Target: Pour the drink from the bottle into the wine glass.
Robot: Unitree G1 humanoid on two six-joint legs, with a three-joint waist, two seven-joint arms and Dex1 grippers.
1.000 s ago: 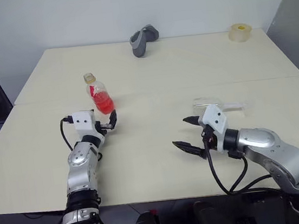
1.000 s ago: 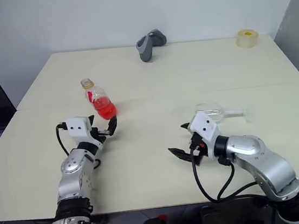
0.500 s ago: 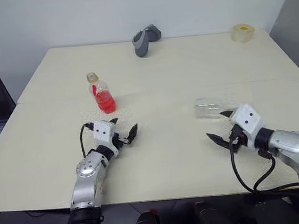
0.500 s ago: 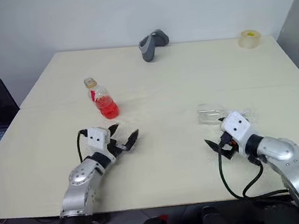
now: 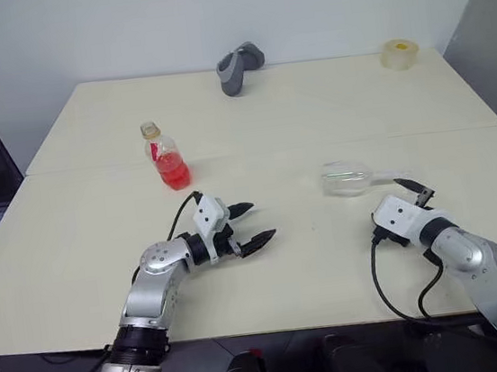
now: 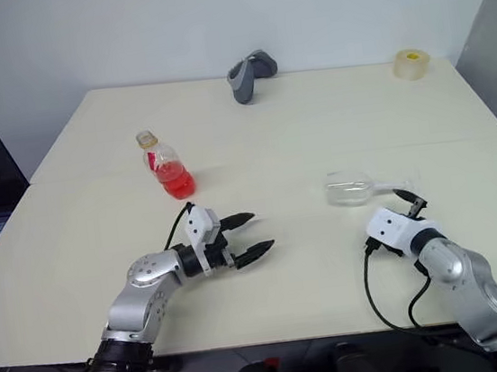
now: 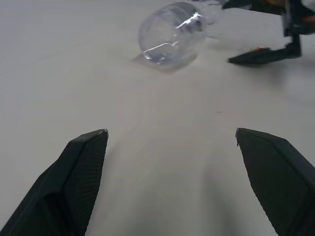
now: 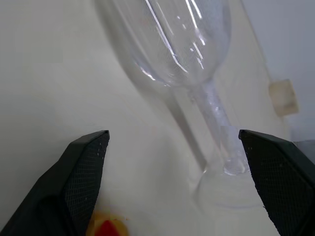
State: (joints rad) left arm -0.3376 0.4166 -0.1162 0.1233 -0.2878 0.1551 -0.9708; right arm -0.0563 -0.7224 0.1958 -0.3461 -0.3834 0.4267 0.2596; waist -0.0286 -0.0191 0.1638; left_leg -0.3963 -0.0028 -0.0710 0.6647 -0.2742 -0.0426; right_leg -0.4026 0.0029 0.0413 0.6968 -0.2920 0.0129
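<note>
- On the pale cream tabletop (image 5: 90, 224), just ahead of the right end effector (image 8: 172, 162), the clear, colourless stemmed wine glass (image 5: 349, 179) lies on its side rather than standing.
- Its long axis runs across the tabletop: the rounded bowl points toward the robot's left, while the thin stem and round foot point to its right, the foot closest to the right end effector's fingertips.
- In the right wrist view the stem and foot sit between the two black fingers (image 8: 83, 167), which are spread wide and hold nothing.
- The left end effector (image 5: 255, 223) is likewise spread wide and empty, aimed across the tabletop toward the glass bowl but well apart from it.
- The small clear plastic bottle (image 5: 163, 156), with a red label strip and a yellowish cap, stands upright beyond the left end effector, away from the robot; the translucent red-pink drink (image 5: 173, 170) fills its lower part.
- The right arm is much nearer the glass and the left arm nearer the bottle.
- Judging from this, the glass must be gripped and stood up before pouring; a grasp across the stem near the foot seems the likely approach.
</note>
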